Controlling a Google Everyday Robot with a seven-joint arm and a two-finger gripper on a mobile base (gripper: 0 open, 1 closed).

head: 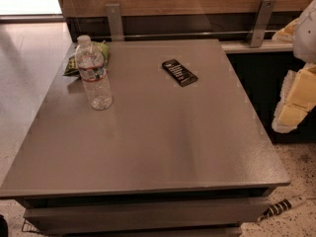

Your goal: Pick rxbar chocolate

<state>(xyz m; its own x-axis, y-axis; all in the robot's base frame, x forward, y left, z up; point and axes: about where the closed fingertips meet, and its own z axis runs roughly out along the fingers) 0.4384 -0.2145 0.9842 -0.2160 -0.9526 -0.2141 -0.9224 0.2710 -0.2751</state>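
Observation:
The rxbar chocolate [179,72] is a small flat black bar with rows of pale lettering. It lies flat on the grey table [158,142], toward the far right of the top, turned at an angle. My gripper [292,102] shows at the right edge of the camera view as white and yellow parts. It hangs beyond the table's right side, well to the right of the bar and apart from it. It holds nothing that I can see.
A clear water bottle [94,73] stands upright at the table's far left. A green crinkled snack bag [74,63] lies behind it. A wooden wall with two metal brackets [114,21] backs the table. A striped object [284,206] lies on the floor at the lower right.

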